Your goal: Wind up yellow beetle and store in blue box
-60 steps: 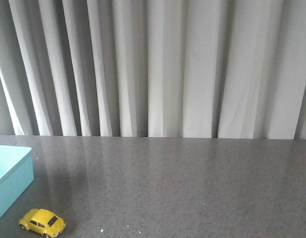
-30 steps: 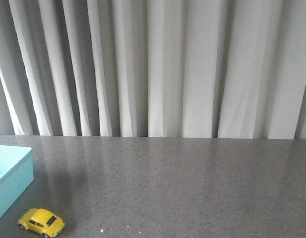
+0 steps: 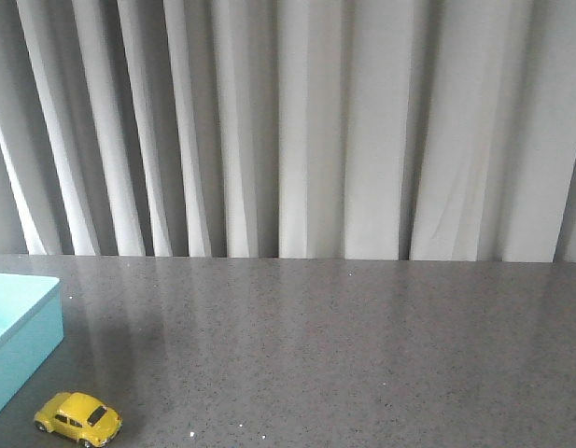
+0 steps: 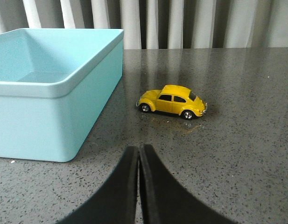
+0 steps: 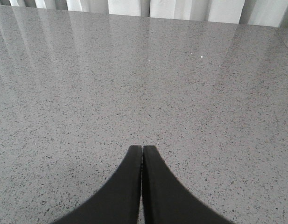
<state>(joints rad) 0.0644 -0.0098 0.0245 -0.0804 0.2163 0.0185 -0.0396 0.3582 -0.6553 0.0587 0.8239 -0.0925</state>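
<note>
Judging the small glossy yellow toy beetle (image 4: 172,101) beside the large turquoise-blue rectangular box (image 4: 55,88) ungrasped, we needed our pressed-together left gripper (image 4: 139,151) parted wide first.

I'm looking at what seems to be a staged robot test bench rather than a home. A bare, dark grey speckled tabletop (image 3: 362,345) runs back to a plain pleated pale curtain (image 3: 306,131) closing off the whole background.
</note>
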